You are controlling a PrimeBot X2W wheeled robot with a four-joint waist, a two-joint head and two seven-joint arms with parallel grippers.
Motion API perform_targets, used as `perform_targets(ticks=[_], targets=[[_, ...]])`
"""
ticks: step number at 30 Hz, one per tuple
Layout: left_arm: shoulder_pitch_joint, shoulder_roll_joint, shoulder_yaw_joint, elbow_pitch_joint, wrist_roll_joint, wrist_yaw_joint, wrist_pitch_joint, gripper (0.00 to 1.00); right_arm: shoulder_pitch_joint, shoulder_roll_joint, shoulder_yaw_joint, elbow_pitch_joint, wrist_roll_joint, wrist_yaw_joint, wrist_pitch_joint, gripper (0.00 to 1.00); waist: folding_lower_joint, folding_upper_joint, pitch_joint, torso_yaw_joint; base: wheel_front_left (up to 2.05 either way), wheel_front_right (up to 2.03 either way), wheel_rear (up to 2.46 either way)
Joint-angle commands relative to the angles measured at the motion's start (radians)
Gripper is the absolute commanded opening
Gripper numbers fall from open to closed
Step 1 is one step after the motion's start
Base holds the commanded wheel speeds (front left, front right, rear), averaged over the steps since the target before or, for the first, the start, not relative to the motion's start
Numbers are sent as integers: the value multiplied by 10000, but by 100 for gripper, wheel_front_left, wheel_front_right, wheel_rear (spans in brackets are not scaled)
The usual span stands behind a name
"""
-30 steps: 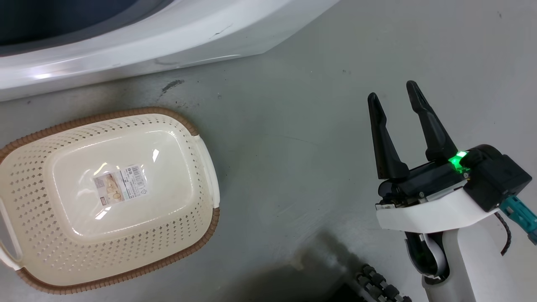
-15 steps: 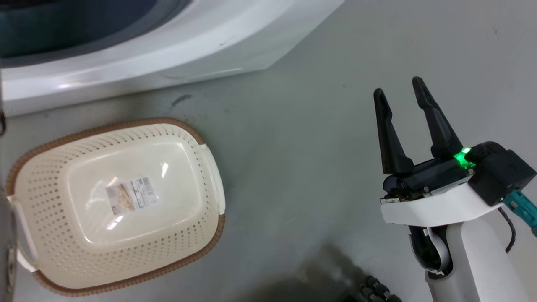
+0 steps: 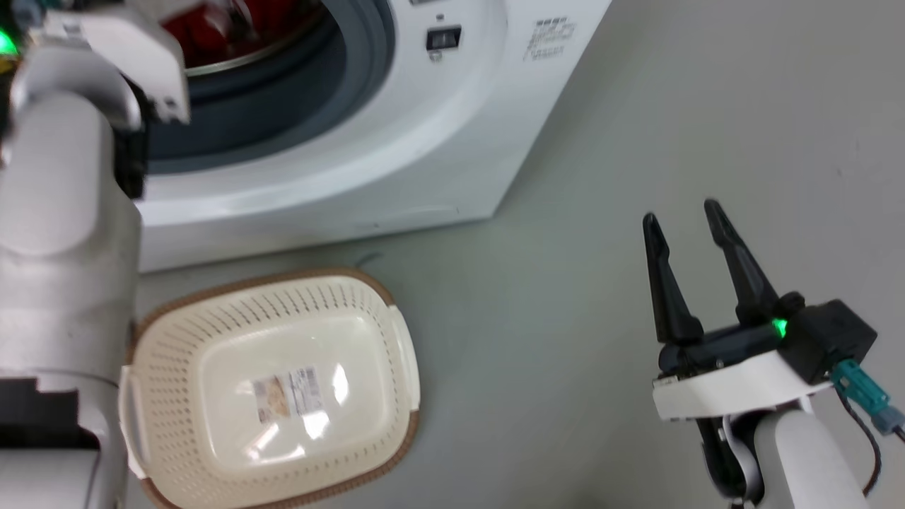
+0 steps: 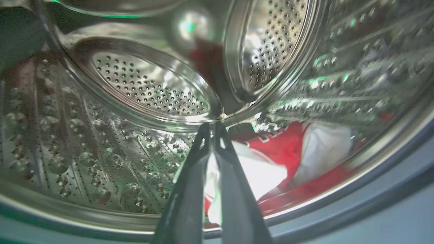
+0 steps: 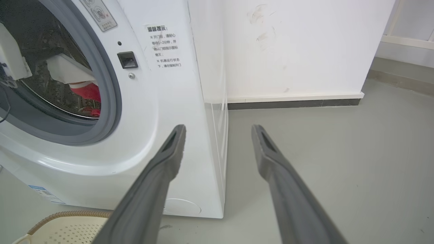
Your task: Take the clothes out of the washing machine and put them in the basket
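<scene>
The white washing machine (image 3: pixel 424 127) stands with its opening uncovered. Red clothes (image 4: pixel 281 149) with white trim lie at the bottom of its steel drum (image 4: pixel 145 91), and the same clothes (image 3: pixel 212 21) show red through the opening in the head view. My left gripper (image 4: pixel 212 126) is inside the drum, shut, its tips pinching white cloth among the red clothes. The cream basket (image 3: pixel 212 318) sits empty on the floor in front of the machine. Over the floor to the right, my right gripper (image 3: pixel 682 219) hangs open and empty.
My pale left forearm (image 3: pixel 63 212) rises along the left edge, to the left of the basket and the machine's grey ring (image 3: pixel 353 78). Bare grey floor (image 3: pixel 565 283) lies between the basket and my right gripper. A white wall (image 5: pixel 298 51) with a baseboard stands behind the machine.
The head camera has tilted up, so the machine's opening, the red clothes and my left arm have come into view. My right gripper stays open but has risen a little.
</scene>
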Motion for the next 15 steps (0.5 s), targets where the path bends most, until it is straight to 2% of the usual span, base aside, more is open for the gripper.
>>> perform_targets(ticks=[1, 5, 9, 15], targets=[[376, -111, 110, 164, -204, -47, -421, 0, 264, -1, -60, 50, -92, -7, 45, 100, 0, 0, -1016, 381, 0, 0, 0], [1058, -402, 280, 498, -682, -204, -1224, 0, 686, -1, -162, -29, -121, -7, 255, 100, 0, 0, -1705, 513, 0, 0, 0], [1430, -332, 367, 680, -945, -621, -1623, 0, 977, 0, -233, -152, -176, -7, 432, 100, 0, 0, -2229, 604, 0, 0, 0], [2124, -590, 375, 84, -1185, -812, -1864, 0, 1295, 2, -344, -439, -169, -5, 662, 100, 0, 0, -2763, 907, 0, 0, 0]])
